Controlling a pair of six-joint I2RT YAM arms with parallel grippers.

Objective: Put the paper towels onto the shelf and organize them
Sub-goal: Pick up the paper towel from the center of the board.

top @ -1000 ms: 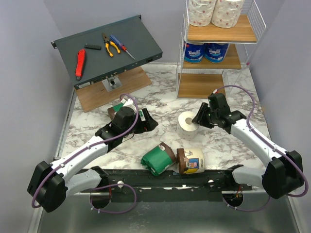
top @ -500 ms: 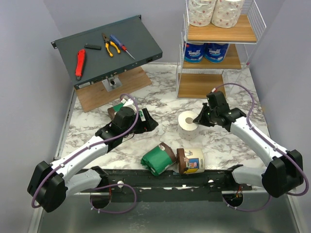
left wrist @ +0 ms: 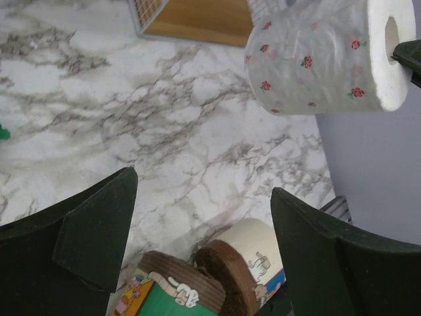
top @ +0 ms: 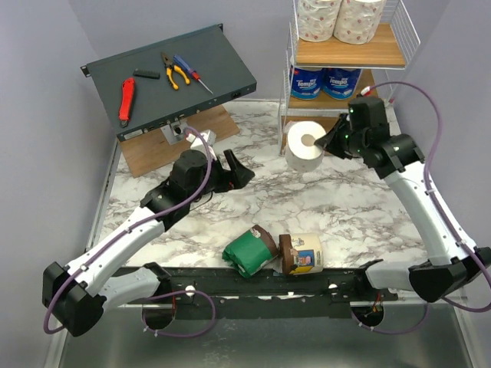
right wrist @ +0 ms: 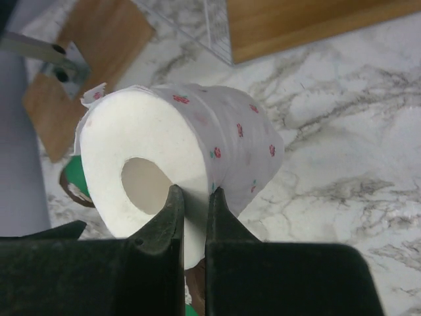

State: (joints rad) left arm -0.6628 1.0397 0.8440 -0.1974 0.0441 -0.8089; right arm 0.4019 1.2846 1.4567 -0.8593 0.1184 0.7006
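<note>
The speckled roll (top: 305, 146) is held in the air by the right jaws, which are closed on its wall. One finger is set inside the core and the other against the outer paper, as is seen in the right wrist view. The roll is carried upright, clear of the tabletop (top: 345, 207) and just in front of the lower part of the shelf (top: 387, 54). Its exact height against the tiers cannot be told. The left jaws are spread wide with nothing between them, and are poised over the tabletop, well apart from the shelf.

The step in hand is judged to be the placing of this roll. The top tier is taken up by two white rolls (top: 341, 19) and the middle tier by two blue ones (top: 326, 80), but the roll is being lifted past the bare bottom board (right wrist: 316, 23), so a higher tier is the likely place.

Only a thin wall of soft paper is gripped, so the roll should be moved slowly; by a quick swing the paper could be torn or the hold lost. The roll should be passed between the wire posts without brushing them. It is best set well to one side of the board, so that room is left for the green roll (top: 249, 251) and the cream roll (top: 303, 253), which lie side by side at the near edge of the tabletop. The jaws should be opened only once the weight is borne by the board, then drawn out along the core so that the roll is not tipped.
</note>
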